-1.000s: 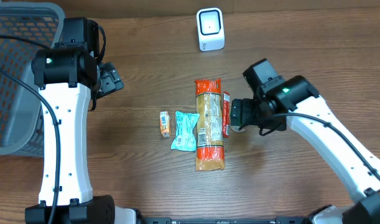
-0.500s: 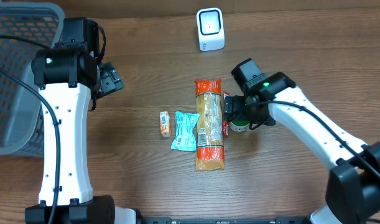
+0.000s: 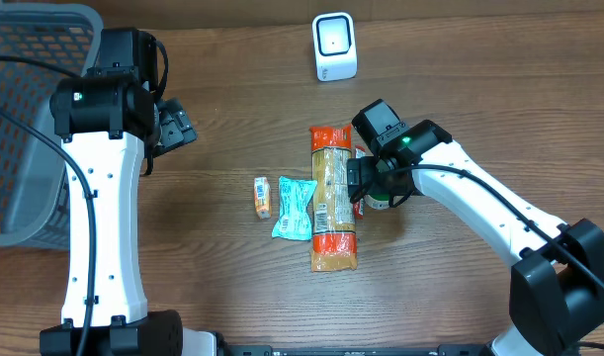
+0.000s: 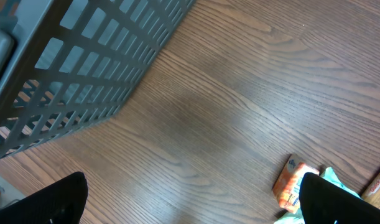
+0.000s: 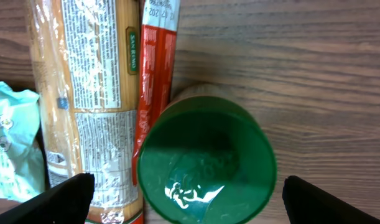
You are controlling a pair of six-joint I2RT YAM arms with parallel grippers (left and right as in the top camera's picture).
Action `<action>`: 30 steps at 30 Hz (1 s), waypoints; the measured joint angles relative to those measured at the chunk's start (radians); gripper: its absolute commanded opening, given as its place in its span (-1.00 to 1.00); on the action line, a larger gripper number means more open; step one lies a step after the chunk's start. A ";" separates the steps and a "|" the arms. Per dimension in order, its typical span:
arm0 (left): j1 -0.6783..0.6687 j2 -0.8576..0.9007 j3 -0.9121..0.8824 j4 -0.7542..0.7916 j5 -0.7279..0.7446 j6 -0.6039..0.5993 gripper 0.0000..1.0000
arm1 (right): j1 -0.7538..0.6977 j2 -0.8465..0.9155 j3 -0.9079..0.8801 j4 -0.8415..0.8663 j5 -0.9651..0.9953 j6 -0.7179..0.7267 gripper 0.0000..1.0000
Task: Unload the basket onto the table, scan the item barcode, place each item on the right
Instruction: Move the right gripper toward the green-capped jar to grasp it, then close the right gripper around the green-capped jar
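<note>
The right arm (image 3: 479,203) reaches in from the lower right corner and bends across the bench (image 3: 222,109) toward the middle, wrist tipped down over the cluster of groceries. The right fingers (image 5: 62,199) are spread wide and released, one on each side of a small round container with a green top (image 5: 205,160). The wrist view shows clear wood between it and one finger, and the red packet and pasta bag between it and the other, so nothing is grasped. That container stands upright on the bench, pressed against a narrow red packet (image 5: 155,81), which lies just beside a long bag of pasta (image 3: 333,198).

Left of the pasta, a crumpled teal packet (image 3: 295,208) touches the bag, and a small orange box (image 3: 263,196) lies just beyond it. The barcode scanner (image 3: 334,46) stands near the far edge of the bench, well apart from the container.

The left arm (image 3: 99,208) stands tall on the left side, its wrist held over bare wood next to the grey mesh basket (image 4: 84,74). The left fingers (image 4: 50,199) hang wide open and empty.
</note>
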 measured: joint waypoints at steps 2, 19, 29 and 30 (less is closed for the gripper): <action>0.000 0.000 0.000 0.000 0.000 0.000 0.99 | 0.000 0.000 -0.002 0.008 0.002 -0.001 1.00; 0.000 0.000 0.000 0.000 0.000 0.000 0.99 | 0.000 0.001 -0.003 0.045 0.012 -0.047 0.96; 0.000 0.000 0.000 0.000 0.000 0.000 0.99 | 0.000 0.007 -0.004 0.045 0.035 -0.050 0.96; 0.000 0.000 0.000 0.000 0.000 0.000 0.99 | 0.000 0.007 -0.003 0.044 0.035 -0.050 0.96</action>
